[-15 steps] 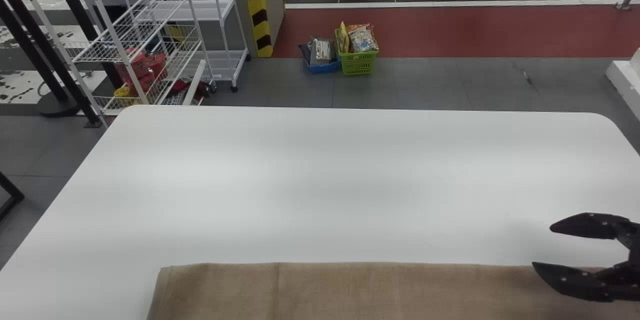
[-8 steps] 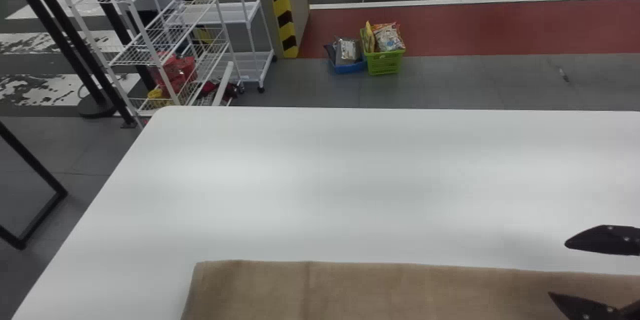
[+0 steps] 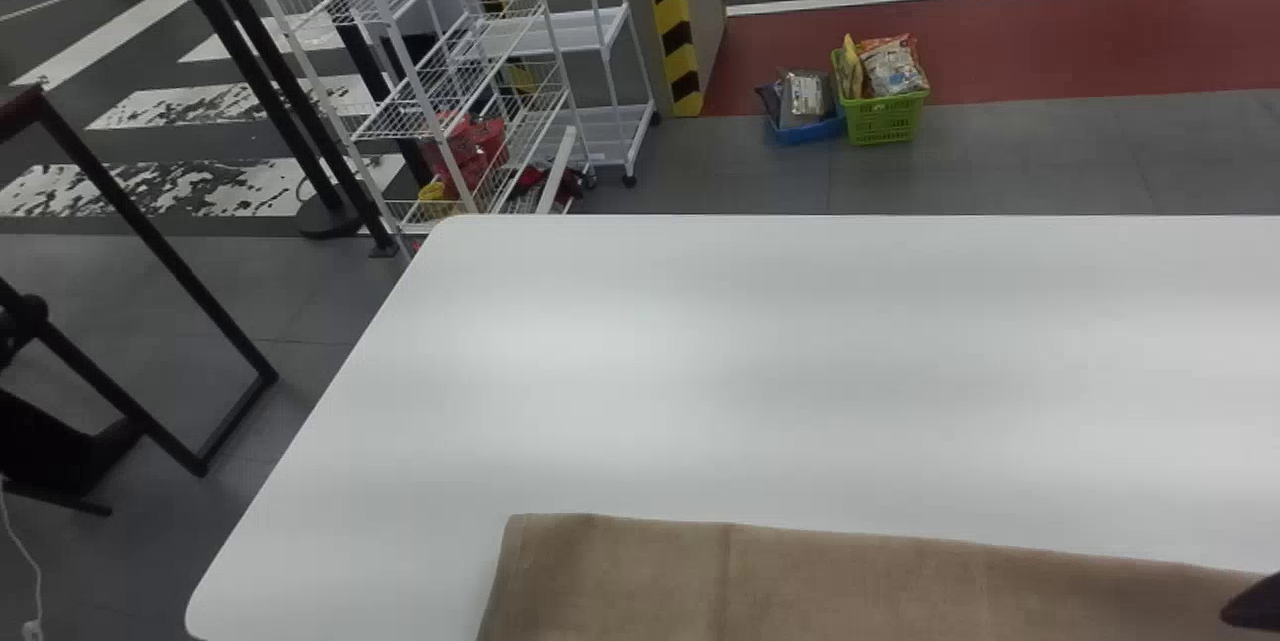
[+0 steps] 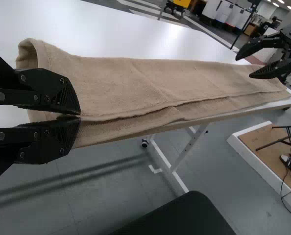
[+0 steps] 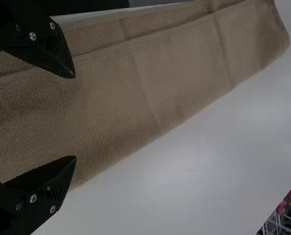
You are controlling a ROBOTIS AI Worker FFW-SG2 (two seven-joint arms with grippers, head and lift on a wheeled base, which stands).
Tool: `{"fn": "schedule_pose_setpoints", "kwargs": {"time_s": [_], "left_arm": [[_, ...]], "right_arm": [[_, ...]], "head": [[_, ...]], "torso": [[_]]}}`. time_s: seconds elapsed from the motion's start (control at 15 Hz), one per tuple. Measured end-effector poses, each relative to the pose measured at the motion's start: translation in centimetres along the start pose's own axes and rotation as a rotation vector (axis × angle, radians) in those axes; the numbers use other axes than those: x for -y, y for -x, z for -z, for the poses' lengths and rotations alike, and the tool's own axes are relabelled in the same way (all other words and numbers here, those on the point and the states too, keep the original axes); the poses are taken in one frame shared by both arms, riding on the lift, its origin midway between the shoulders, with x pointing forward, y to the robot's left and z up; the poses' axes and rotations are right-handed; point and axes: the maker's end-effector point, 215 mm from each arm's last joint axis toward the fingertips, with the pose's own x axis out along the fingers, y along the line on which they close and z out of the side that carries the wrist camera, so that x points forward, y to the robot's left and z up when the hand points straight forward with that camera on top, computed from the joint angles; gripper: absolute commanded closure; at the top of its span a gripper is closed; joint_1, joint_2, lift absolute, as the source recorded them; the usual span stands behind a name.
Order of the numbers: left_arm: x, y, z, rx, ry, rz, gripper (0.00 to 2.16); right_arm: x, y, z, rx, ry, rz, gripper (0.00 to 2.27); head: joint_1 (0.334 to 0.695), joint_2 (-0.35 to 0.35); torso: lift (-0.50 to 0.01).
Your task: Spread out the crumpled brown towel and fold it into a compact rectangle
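Note:
At the right edge of the head view, my right gripper shows part of a finger over the brown towel, laid as a long folded strip along the table's near side. In the right wrist view my right gripper is open, its fingers spread above the towel with nothing between them. The left wrist view has my left gripper shut on the towel at one end of the strip, by the near edge. A loop of fold stands slightly raised there. Lower layers peek out along the near side.
The white table extends beyond the towel. A wire rack, black-framed stands and a green basket are on the floor past its edges. A dark rounded object lies close below the near edge in the left wrist view.
The head view has turned left, so table and towel have shifted right in it. My right gripper has come nearer the front, from the strip's far edge to over the towel.

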Motion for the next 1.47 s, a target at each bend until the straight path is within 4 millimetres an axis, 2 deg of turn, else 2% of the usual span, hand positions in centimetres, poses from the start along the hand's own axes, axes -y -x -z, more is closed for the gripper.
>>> {"fn": "schedule_pose_setpoints", "kwargs": {"time_s": [0.4, 0.6, 0.87, 1.2, 1.47], "left_arm": [[0.0, 0.0, 0.0, 0.001, -0.003, 0.002, 0.99], [0.0, 0.0, 0.0, 0.003, -0.002, 0.003, 0.99], [0.1, -0.2, -0.1, 0.008, -0.002, 0.006, 0.99], [0.1, -0.1, 0.0, 0.008, 0.002, 0.003, 0.99], [0.2, -0.2, 0.0, 0.008, 0.006, 0.003, 0.99]], "right_arm": [[-2.9, 0.2, 0.2, -0.041, 0.040, -0.029, 0.38], [-3.3, -0.2, 0.3, -0.055, 0.052, -0.038, 0.47], [-3.6, -1.2, 0.1, -0.063, 0.064, -0.054, 0.48], [-4.3, -2.2, 0.8, -0.091, 0.070, -0.072, 0.48], [-4.1, -2.8, 0.8, -0.094, 0.071, -0.079, 0.51]], "head": [[0.695, 0.350], [0.695, 0.350], [0.695, 0.350], [0.695, 0.350], [0.695, 0.350]], "torso": [[-0.127], [-0.127], [-0.127], [-0.127], [-0.127]]}}
